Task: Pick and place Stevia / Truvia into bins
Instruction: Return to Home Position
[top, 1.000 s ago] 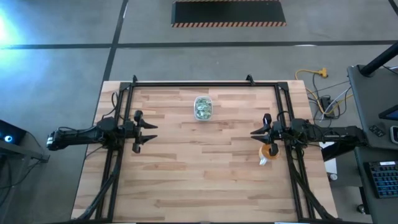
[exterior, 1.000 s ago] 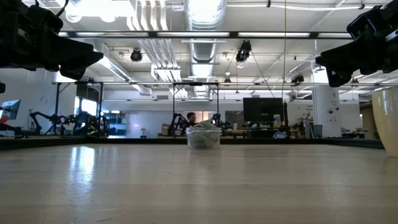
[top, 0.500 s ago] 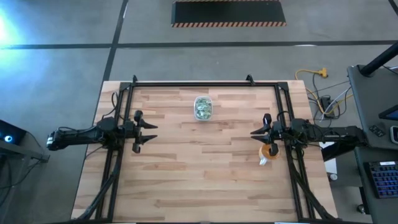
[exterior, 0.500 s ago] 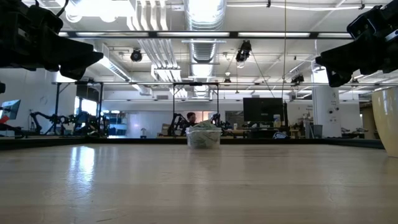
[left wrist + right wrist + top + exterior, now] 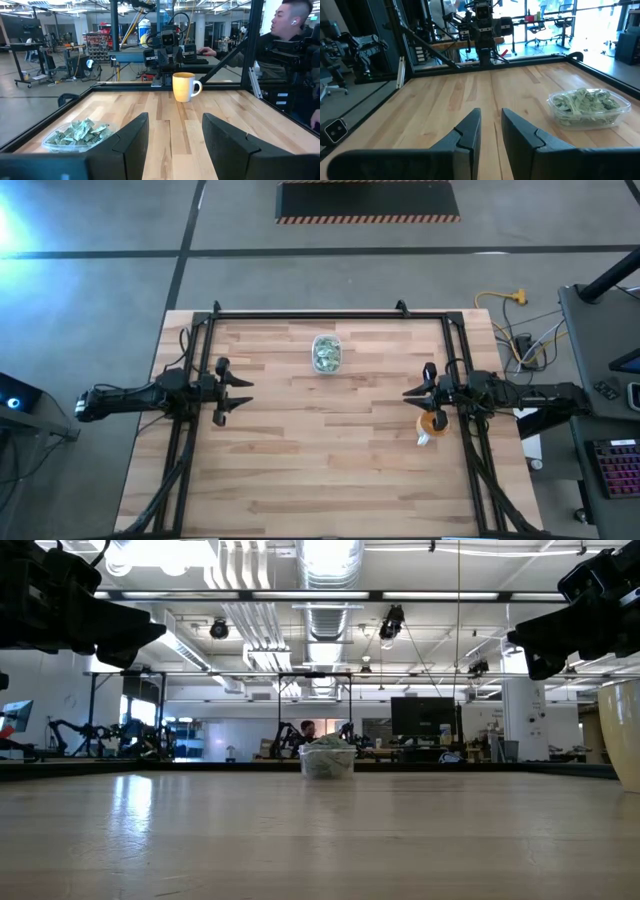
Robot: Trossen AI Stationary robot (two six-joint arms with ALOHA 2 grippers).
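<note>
— What do we have nearest us?

— Bare planks of the table fill the lower half of the high view. Above them, at mid-frame, we find the left gripper on the left and the right gripper on the right. They are well apart, tips facing each other, both raised off the wood.

— Their jaws?

— In the left wrist view, the left one's fingers are partly open with nothing between them. The right one's fingers are parted by a narrow gap, also empty.

— And the cup?

— A mug stands upright just below the right gripper in the high view.

— Where are the packets?

— Farther up, at upper centre, we see the bin near the far rail. Its long axis runs top to bottom of the frame. The packets lie heaped inside it, crumpled every way, so we cannot give them one direction.

— Beyond that?

— A person at the upper right of the left wrist view, past the table's edge.
</note>
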